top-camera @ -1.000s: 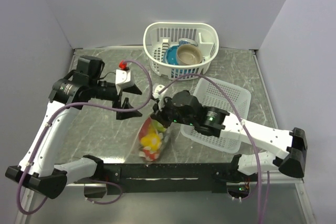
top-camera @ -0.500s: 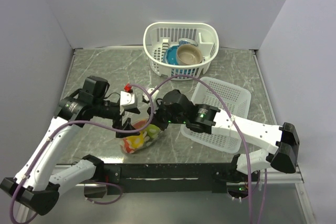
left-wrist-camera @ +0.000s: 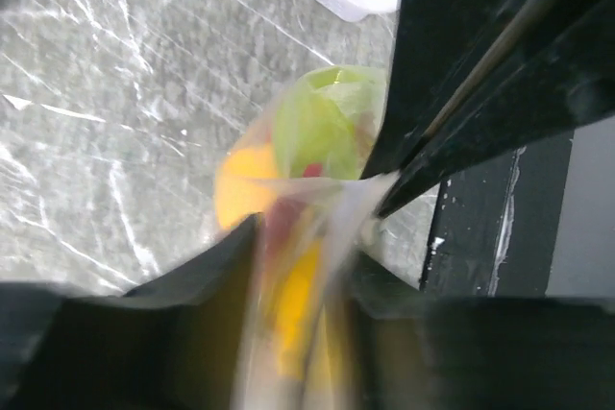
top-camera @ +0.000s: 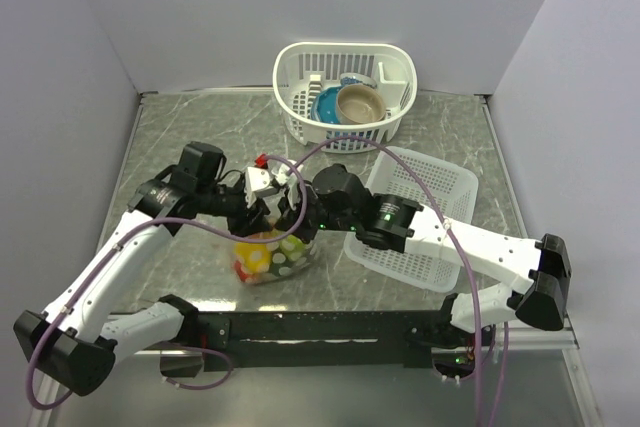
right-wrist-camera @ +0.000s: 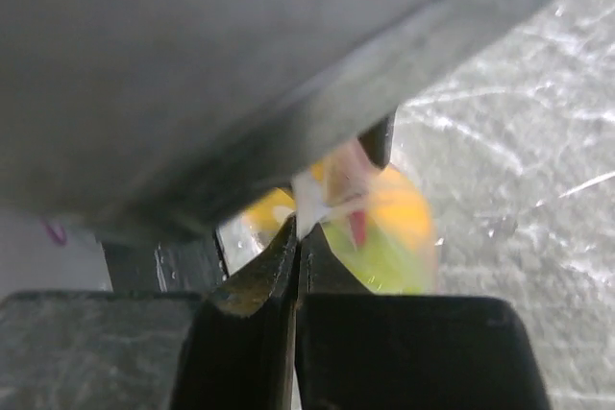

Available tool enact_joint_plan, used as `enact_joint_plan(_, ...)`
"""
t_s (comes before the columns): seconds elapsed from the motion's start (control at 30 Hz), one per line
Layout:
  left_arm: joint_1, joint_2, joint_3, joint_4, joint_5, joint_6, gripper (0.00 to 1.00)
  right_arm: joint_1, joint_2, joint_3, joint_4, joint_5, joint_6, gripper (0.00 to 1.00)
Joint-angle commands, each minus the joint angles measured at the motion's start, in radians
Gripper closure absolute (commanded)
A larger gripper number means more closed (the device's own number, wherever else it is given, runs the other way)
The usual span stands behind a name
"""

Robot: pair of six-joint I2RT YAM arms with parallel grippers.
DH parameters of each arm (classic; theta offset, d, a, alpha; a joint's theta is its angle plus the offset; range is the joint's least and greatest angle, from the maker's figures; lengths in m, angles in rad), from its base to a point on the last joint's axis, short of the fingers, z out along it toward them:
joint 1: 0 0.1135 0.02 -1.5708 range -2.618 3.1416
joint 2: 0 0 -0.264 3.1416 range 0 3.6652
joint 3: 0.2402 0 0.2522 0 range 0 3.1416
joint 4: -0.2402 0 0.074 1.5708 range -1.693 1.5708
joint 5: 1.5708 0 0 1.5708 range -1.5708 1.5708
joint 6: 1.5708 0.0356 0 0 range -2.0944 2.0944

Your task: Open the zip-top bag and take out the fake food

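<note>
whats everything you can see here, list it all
zip-top bag: one, clear with white dots, near table edge
fake food: several, yellow, red, orange, green, inside the bag
oval basket: one, white, back centre
blue bowl: one, in oval basket
tan bowl: one, in oval basket
flat basket: one, white, right
table: grey marbled
cables: purple, along arms
left arm: jaws either side of bag's top, grip unclear
right arm: jaws shut on bag's top

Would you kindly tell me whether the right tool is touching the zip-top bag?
Touching. The right wrist view shows the right tool shut, with the top edge of the zip-top bag pinched at its tips.
</note>
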Motion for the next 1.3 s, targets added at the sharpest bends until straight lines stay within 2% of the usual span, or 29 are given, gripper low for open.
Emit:
enact_joint_plan(0.0, -0.005, 0.003, 0.099, 0.035, 0.022, -0.018, 0.72, 0.009, -0.024, -0.011, 0.048, -0.023, -0.010, 1.00)
enact_joint_plan(0.03, -0.007, 0.003, 0.098, 0.036, 0.025, -0.022, 0.76, 0.009, -0.026, -0.011, 0.055, -0.021, -0.008, 0.98)
enact_joint_plan(0.07, -0.007, -0.001, 0.092, 0.035, 0.033, -0.023, 0.81, 0.009, -0.026, -0.011, 0.058, -0.009, -0.010, 0.86)
enact_joint_plan(0.1, -0.007, -0.003, 0.087, 0.032, 0.036, -0.022, 0.84, 0.007, -0.027, -0.008, 0.063, 0.006, -0.011, 0.79)
enact_joint_plan(0.2, -0.008, -0.012, 0.079, -0.003, 0.060, 0.007, 0.96, 0.009, -0.052, -0.014, 0.086, 0.104, -0.017, 0.73)
enact_joint_plan(0.23, -0.008, -0.016, 0.078, -0.048, 0.072, 0.020, 0.98, 0.009, -0.068, -0.025, 0.116, 0.132, -0.017, 0.68)
enact_joint_plan(0.27, -0.008, -0.026, 0.075, -0.072, 0.086, 0.032, 0.99, 0.007, -0.117, -0.042, 0.137, 0.162, -0.020, 0.59)
enact_joint_plan(0.3, -0.008, -0.030, 0.073, -0.094, 0.103, 0.055, 0.99, 0.009, -0.150, -0.092, 0.163, 0.214, -0.019, 0.50)
enact_joint_plan(0.33, -0.008, -0.038, 0.070, -0.130, 0.108, 0.060, 0.99, 0.007, -0.185, -0.124, 0.224, 0.236, -0.020, 0.36)
enact_joint_plan(0.37, -0.008, -0.053, 0.068, -0.148, 0.112, 0.069, 0.99, 0.007, -0.260, -0.196, 0.256, 0.248, -0.020, 0.01)
enact_joint_plan(0.53, -0.007, -0.046, 0.140, -0.295, 0.175, 0.150, 0.99, 0.000, -0.443, -0.376, 0.373, 0.241, 0.015, 0.00)
enact_joint_plan(0.67, -0.007, 0.058, 0.341, -0.515, 0.272, 0.251, 0.99, 0.000, -0.545, -0.453, 0.376, 0.160, 0.052, 0.00)
enact_joint_plan(0.77, -0.007, 0.071, 0.413, -0.527, 0.307, 0.205, 0.99, 0.000, -0.604, -0.515, 0.420, 0.043, 0.085, 0.00)
enact_joint_plan(0.93, -0.008, 0.098, 0.505, -0.527, 0.352, 0.175, 0.99, 0.001, -0.595, -0.557, 0.472, 0.006, 0.135, 0.00)
enact_joint_plan(1.1, -0.008, 0.114, 0.504, -0.525, 0.356, 0.172, 0.98, 0.003, -0.613, -0.583, 0.566, -0.001, 0.138, 0.00)
enact_joint_plan(1.27, -0.008, 0.097, 0.473, -0.525, 0.353, 0.175, 0.98, 0.006, -0.607, -0.524, 0.533, -0.041, 0.115, 0.00)
